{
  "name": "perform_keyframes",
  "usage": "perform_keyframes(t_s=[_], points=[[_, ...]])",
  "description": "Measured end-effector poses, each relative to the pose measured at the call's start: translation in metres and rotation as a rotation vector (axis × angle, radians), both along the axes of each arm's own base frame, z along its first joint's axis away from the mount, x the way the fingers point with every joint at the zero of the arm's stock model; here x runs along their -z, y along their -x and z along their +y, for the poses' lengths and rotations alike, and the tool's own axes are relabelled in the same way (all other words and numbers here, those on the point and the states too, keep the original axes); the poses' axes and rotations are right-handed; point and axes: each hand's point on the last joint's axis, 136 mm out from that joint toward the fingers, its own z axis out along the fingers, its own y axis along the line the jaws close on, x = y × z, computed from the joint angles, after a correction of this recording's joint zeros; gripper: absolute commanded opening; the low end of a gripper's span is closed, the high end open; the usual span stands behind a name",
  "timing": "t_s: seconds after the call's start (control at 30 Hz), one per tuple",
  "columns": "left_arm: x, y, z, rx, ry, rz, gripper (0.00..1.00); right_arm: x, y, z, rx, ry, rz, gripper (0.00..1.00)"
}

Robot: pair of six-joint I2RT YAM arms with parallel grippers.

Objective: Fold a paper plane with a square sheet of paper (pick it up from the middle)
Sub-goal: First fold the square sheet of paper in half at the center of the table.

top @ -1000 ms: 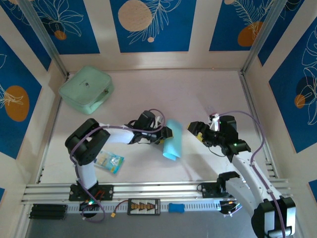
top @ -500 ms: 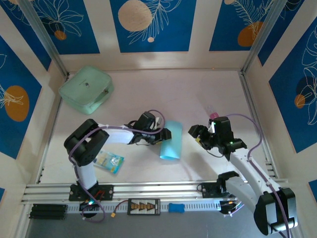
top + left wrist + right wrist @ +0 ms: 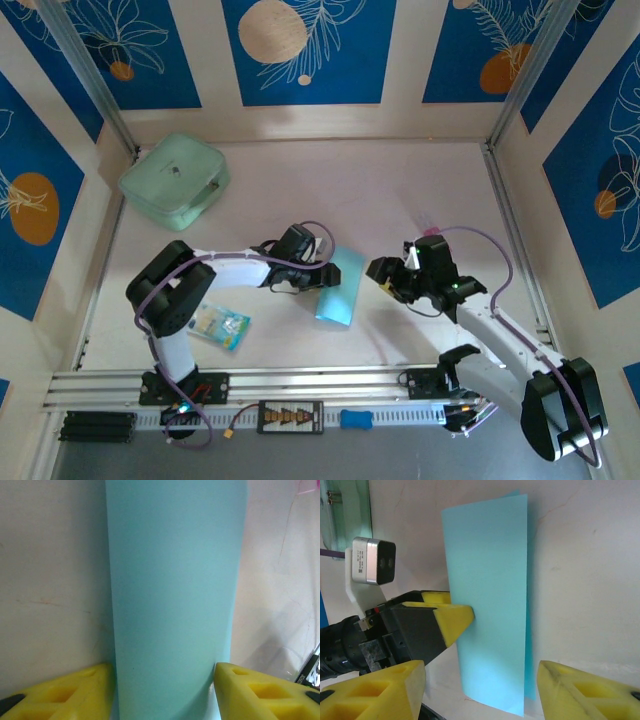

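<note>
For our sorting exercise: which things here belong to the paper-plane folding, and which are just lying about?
Belongs to the job:
light-blue paper sheet, folded over
left gripper
right gripper

Lying about:
mint-green pouch
small blue-and-white printed packet

The square sheet of paper [image 3: 338, 288] is plain light blue, folded in half into a long narrow rectangle, not yet a dart. From above it sits slightly toward 6 o'clock from the middle of the scene, with its long axis running from 1 o'clock to 7 o'clock. Up close the sheet [image 3: 490, 605] looks smooth. Its two layers are slightly offset, and the back one peeks out along the 3 o'clock edge.
</note>
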Motion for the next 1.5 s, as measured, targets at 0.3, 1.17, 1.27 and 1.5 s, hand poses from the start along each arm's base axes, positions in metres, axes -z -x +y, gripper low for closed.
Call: perform_keyframes(t_s=[0.3, 1.17, 1.27, 1.5], points=[[0.003, -0.004, 0.004, -0.058, -0.016, 0.022, 0.49, -0.004, -0.002, 0.004, -0.01, -0.014, -0.022, 0.61], [0.003, 0.001, 0.0, -0.186, -0.004, 0.116, 0.45, -0.001, 0.001, 0.009, -0.047, -0.028, -0.02, 0.6], [0.004, 0.009, -0.001, -0.178, -0.017, 0.134, 0.45, 0.001, 0.002, 0.009, -0.047, -0.027, -0.016, 0.6], [-0.004, 0.015, 0.0, -0.175, -0.036, 0.131, 0.45, 0.006, 0.004, 0.008, -0.047, -0.023, -0.006, 0.6]])
